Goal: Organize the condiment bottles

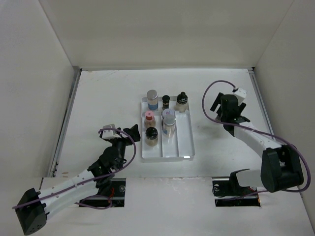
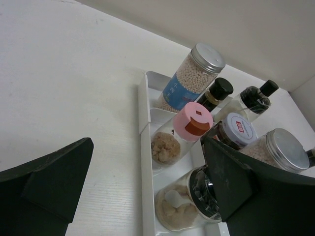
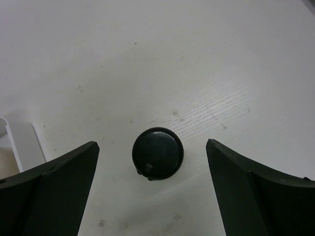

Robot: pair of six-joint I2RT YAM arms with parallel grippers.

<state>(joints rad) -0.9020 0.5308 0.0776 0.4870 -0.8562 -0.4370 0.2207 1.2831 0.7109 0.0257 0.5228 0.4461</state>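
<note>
Several condiment bottles stand in the white divided tray (image 1: 184, 132): a grey-capped blue-labelled jar (image 1: 152, 99), two dark-capped bottles (image 1: 166, 101) (image 1: 182, 101), a pink-lidded one (image 1: 148, 118), a grey-lidded jar (image 1: 169, 121) and a dark-capped jar (image 1: 151, 135). My left gripper (image 1: 132, 133) is open just left of the tray; its wrist view shows the pink-lidded bottle (image 2: 189, 125) and the dark-capped jar (image 2: 189, 204) beyond its right finger. My right gripper (image 1: 229, 109) hangs open over the table right of the tray. Straight below it stands one bottle, only its round dark cap (image 3: 157, 153) showing between the fingers, untouched.
White walls close in the table at the back and both sides. A corner of the tray (image 3: 19, 142) shows at the left edge of the right wrist view. Bare tabletop lies left of the tray rim (image 2: 146, 162).
</note>
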